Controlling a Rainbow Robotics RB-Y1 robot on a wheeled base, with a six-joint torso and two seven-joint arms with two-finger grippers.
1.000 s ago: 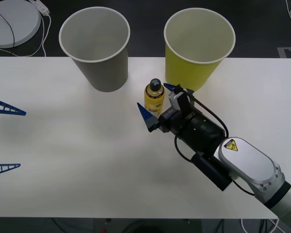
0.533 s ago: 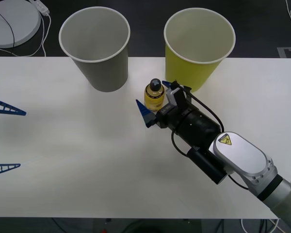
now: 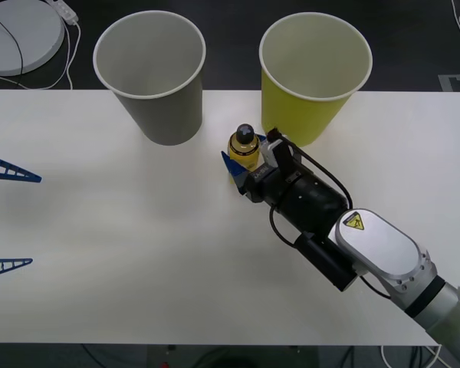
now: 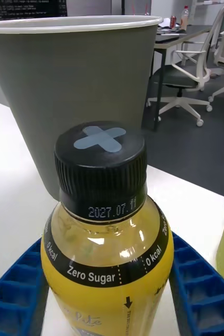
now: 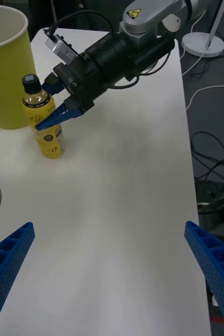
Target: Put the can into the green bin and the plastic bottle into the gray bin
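Bins (image 3: 149, 73) flank plastic bottle (image 3: 244, 148); right end effector (image 3: 244, 162) seemingly grips it.

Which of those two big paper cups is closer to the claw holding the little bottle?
The green bin. Its base stands right beside the right gripper and the plastic bottle; the gray bin stands farther off, across a gap of table.

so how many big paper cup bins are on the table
2. The gray bin stands at the table's far edge, left of centre; the green bin stands to its right, with the plastic bottle just in front, between them.
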